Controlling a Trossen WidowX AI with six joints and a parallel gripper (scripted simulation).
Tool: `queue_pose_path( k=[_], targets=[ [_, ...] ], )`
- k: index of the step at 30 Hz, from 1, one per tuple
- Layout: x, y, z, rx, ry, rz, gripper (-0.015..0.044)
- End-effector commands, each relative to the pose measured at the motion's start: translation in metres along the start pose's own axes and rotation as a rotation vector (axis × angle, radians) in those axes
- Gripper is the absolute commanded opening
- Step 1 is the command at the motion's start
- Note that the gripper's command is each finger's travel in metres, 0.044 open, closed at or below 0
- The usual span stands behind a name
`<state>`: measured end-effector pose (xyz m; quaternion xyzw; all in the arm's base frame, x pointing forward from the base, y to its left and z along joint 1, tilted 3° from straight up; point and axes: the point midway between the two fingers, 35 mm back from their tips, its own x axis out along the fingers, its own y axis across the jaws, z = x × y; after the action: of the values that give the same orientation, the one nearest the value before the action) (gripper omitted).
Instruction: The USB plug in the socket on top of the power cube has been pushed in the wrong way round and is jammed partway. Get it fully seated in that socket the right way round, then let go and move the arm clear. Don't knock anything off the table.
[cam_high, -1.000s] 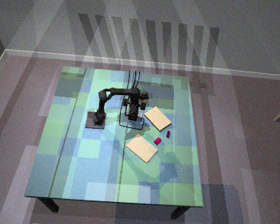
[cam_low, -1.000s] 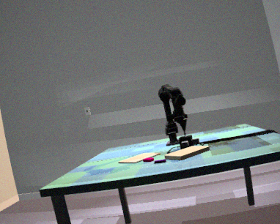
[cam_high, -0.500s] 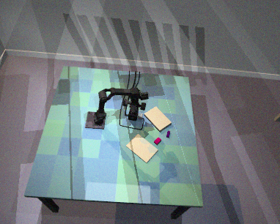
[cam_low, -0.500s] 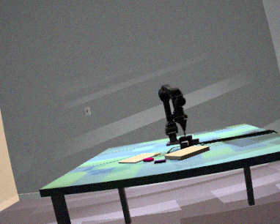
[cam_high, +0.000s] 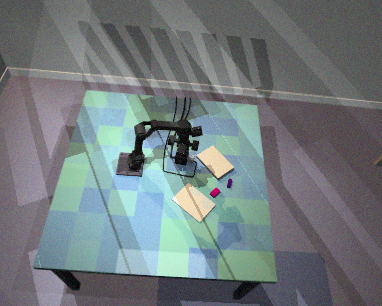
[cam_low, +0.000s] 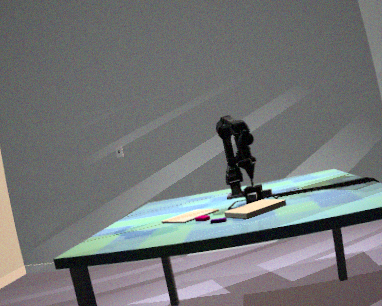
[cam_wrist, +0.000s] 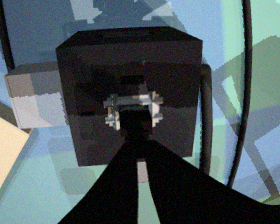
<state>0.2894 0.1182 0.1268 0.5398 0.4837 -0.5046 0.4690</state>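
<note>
two tan boards (cam_high: 215, 162) (cam_high: 194, 202) (cam_low: 255, 208) (cam_low: 190, 216), one red block (cam_high: 215, 192) (cam_low: 202, 218).

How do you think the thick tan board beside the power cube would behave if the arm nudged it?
The thick tan board would probably slide rather than tip, since it lies flat with a broad face down. It should stay stiff, as its edges look straight and its body fairly thick. Rolling seems unlikely given its flat, square-cornered shape.
</note>
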Motion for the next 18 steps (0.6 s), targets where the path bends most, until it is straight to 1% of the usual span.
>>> queue_pose_path(
  k=[1, 18],
  targets=[
    [0.001, -0.0002, -0.0005, -0.004, 0.003, -0.002, 0.0],
    [0.003, -0.0002, -0.0003, -0.004, 0.003, -0.002, 0.0]
  ],
)
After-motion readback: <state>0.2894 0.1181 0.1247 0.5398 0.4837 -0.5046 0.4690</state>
